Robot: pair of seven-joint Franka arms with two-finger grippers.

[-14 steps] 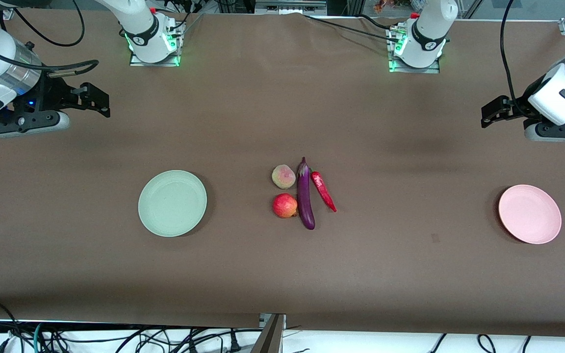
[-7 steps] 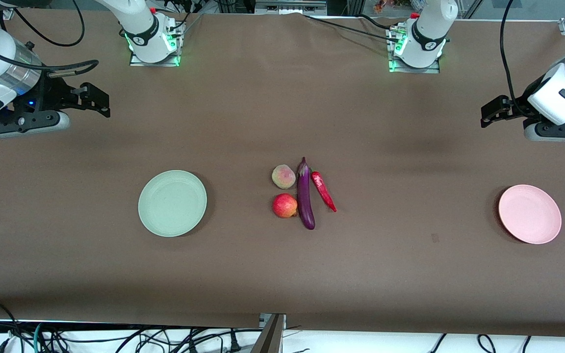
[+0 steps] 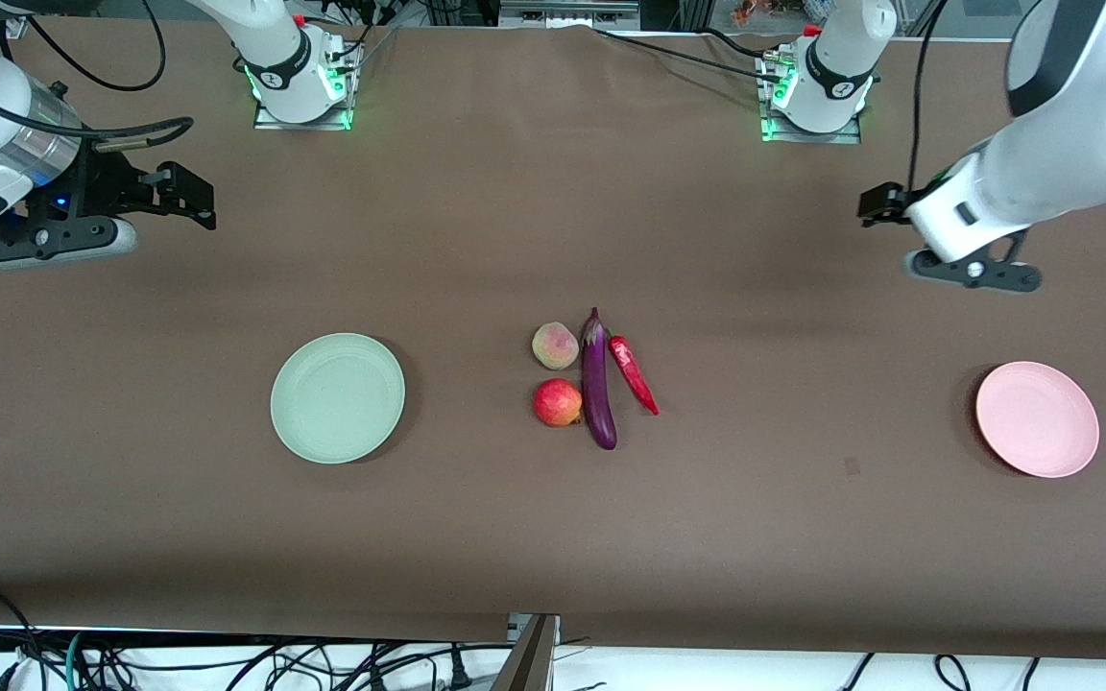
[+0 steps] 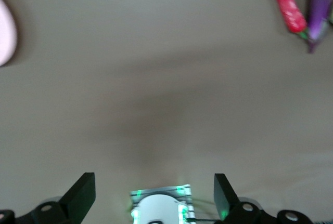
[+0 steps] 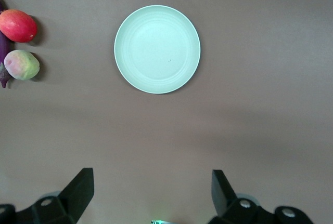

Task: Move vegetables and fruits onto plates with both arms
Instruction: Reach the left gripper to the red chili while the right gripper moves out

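Note:
A purple eggplant (image 3: 597, 382), a red chili (image 3: 634, 373), a red apple (image 3: 557, 402) and a paler peach (image 3: 555, 345) lie together mid-table. The mint green plate (image 3: 338, 397) lies toward the right arm's end, the pink plate (image 3: 1037, 418) toward the left arm's end. My left gripper (image 3: 884, 206) is open and empty in the air over bare table; its wrist view shows the chili (image 4: 289, 7), the eggplant's tip (image 4: 318, 11) and the pink plate's edge (image 4: 6, 34). My right gripper (image 3: 190, 200) is open and empty, waiting; its wrist view shows the green plate (image 5: 157, 49), apple (image 5: 18, 25) and peach (image 5: 21, 64).
The arm bases (image 3: 301, 77) (image 3: 814, 91) stand at the table's edge farthest from the front camera. The left arm's base also shows in the left wrist view (image 4: 161, 208). Cables hang below the table's nearest edge (image 3: 534, 624). Brown cloth (image 3: 764, 518) covers the table.
My left arm has swung from the table's end toward the middle, its gripper now closer to the vegetables. The right arm and all objects have not moved.

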